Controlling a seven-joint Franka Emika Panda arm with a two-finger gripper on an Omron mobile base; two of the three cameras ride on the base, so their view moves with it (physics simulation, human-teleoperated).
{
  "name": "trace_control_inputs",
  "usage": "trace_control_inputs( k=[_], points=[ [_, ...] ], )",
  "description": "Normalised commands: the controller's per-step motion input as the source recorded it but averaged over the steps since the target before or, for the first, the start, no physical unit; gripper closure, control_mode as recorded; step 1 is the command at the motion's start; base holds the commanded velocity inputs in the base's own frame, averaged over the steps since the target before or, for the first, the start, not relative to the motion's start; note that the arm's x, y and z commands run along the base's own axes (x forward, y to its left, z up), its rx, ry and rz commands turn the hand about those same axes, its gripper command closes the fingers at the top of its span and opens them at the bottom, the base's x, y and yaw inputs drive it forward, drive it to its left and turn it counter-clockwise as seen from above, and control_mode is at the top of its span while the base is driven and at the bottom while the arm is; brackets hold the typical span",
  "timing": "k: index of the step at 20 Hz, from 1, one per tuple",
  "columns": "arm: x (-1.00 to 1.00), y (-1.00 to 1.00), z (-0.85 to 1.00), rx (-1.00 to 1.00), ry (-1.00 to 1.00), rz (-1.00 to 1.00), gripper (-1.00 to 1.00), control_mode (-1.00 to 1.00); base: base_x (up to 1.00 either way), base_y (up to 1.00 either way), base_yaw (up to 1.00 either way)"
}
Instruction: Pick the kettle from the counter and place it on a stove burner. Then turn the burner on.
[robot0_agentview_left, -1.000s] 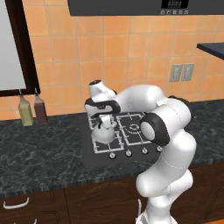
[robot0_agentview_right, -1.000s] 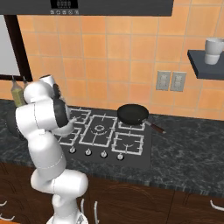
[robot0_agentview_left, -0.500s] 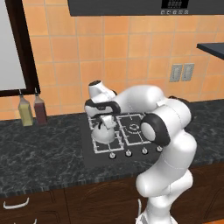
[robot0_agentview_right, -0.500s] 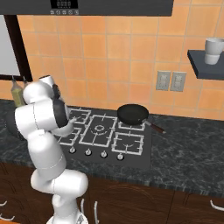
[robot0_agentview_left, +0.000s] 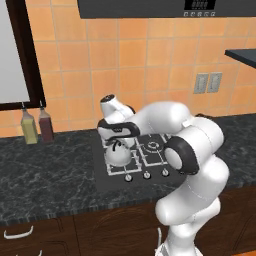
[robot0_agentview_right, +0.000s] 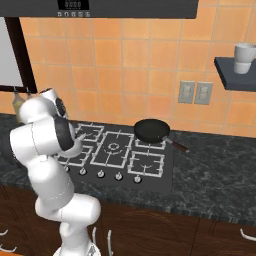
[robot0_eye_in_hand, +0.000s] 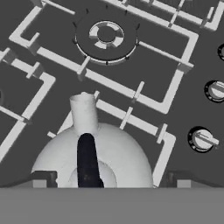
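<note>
Where front-left stove burner (robot0_agentview_left: 121, 162) grate lies: 1 kettle (robot0_agentview_left: 117, 153), squat white dome, black arched handle, short spout. Gripper (robot0_agentview_left: 119, 141) above handle; finger spread indiscernible. 2 bottles (robot0_agentview_left: 37, 126), 1 frying pan (robot0_agentview_right: 152, 131).

Kettle (robot0_agentview_left: 118, 152) sits slightly lower on stove burner (robot0_agentview_left: 123, 162) than before.

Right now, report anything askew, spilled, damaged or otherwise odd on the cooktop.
Nothing stands out. The kettle sits upright on the front-left stove burner under the gripper, its spout toward the middle grate. The frying pan rests level on a back burner. No spill or damage shows on the counter.
</note>
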Motion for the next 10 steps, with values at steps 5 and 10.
trace_control_inputs(
  k=[5,10],
  points=[
    [-0.06,-0.04,-0.09,-0.04,-0.05,0.30,-1.00,-1.00,0.00,0.00,0.00],
    [0.00,0.00,-0.01,-0.03,-0.09,0.32,-1.00,-1.00,0.00,0.00,0.00]
  ],
)
